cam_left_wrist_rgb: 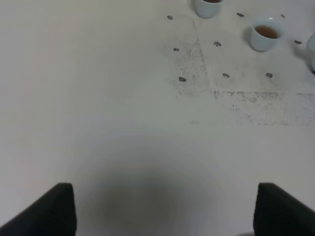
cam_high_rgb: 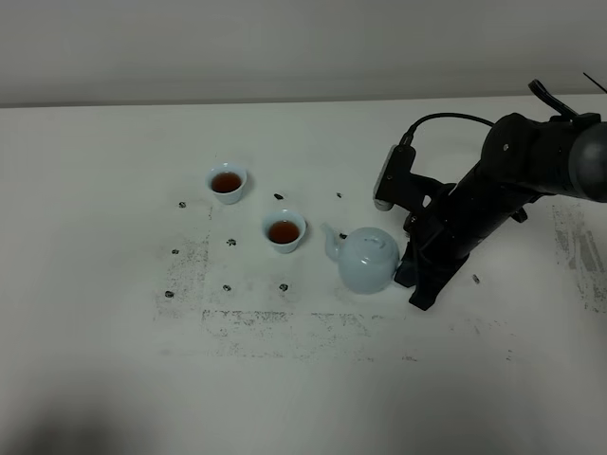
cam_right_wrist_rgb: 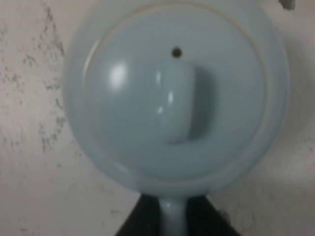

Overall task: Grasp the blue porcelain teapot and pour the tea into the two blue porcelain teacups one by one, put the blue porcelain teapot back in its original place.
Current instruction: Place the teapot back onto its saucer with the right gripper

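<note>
We begin with the white table (cam_high_rgb: 114, 379), which carries a worn patch of dark specks and small dark markers around the place where the tea set stands. Over its right part our right arm (cam_high_rgb: 512, 180) reaches down and across to the blue porcelain teapot (cam_high_rgb: 368, 261), and the right gripper (cam_high_rgb: 410, 270) is at the handle side of the pot. In the right wrist view the loop handle (cam_right_wrist_rgb: 172, 216) runs between two dark fingers (cam_right_wrist_rgb: 138, 221), so we judge that the jaws are closed on the handle and hold only that; the contact itself is partly cut off by the edge of the view. The teapot stands upright on the table with its lid (cam_right_wrist_rgb: 174, 98) seated and its spout toward the cups, which suggests to us that the pouring is finished and the pot is set back near its place, with only the release left. The left gripper (cam_left_wrist_rgb: 162, 211) hangs high over a bare part of the table, well apart from the tea set, probably to keep out of the way; its jaws stand wide open with nothing between them. Of the two blue porcelain teacups, the nearer cup (cam_high_rgb: 284, 231) stands just beside the spout and the farther cup (cam_high_rgb: 228, 182) is behind it to the left. Both are upright and hold reddish-brown tea (cam_high_rgb: 283, 231).
</note>
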{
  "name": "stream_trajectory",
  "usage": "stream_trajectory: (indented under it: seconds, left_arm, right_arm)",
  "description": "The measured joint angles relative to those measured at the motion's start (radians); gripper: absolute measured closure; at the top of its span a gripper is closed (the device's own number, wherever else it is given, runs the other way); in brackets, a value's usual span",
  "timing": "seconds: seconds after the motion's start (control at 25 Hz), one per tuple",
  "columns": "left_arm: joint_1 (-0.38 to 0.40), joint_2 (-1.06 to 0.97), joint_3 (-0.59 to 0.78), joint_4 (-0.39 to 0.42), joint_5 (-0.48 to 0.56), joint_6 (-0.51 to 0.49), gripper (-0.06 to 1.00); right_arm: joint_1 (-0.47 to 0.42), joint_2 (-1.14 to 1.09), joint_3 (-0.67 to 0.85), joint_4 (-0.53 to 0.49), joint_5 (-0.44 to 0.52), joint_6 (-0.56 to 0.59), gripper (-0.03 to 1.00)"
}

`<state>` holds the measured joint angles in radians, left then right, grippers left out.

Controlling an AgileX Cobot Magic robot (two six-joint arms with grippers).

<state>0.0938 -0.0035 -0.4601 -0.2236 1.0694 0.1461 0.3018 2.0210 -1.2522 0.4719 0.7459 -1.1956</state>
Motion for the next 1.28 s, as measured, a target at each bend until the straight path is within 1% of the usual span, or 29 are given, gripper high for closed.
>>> stream_trajectory:
  seconds: [0.44, 0.64, 0.72, 0.8, 1.16, 1.28]
  left_arm:
    - [0.0, 0.0, 0.0, 0.0, 0.0, 0.0, 0.24]
    - [0.0, 0.0, 0.0, 0.0, 0.0, 0.0, 0.24]
    - [0.0, 0.0, 0.0, 0.0, 0.0, 0.0, 0.24]
    - [0.0, 0.0, 0.0, 0.0, 0.0, 0.0, 0.24]
    - [0.0, 0.0, 0.0, 0.0, 0.0, 0.0, 0.24]
    - [0.0, 0.0, 0.0, 0.0, 0.0, 0.0, 0.24]
  right_arm:
    - [0.022, -0.006, -0.001, 0.0, 0.001, 0.003, 0.92]
    - [0.022, -0.008, -0.013, 0.008, -0.003, 0.005, 0.89]
    - [0.022, -0.01, -0.013, 0.011, -0.003, 0.01, 0.85]
    - [0.022, -0.01, -0.013, 0.011, -0.003, 0.012, 0.78]
    - [0.022, -0.01, -0.013, 0.023, -0.004, 0.036, 0.41]
    - [0.022, -0.019, -0.013, 0.023, -0.004, 0.041, 0.34]
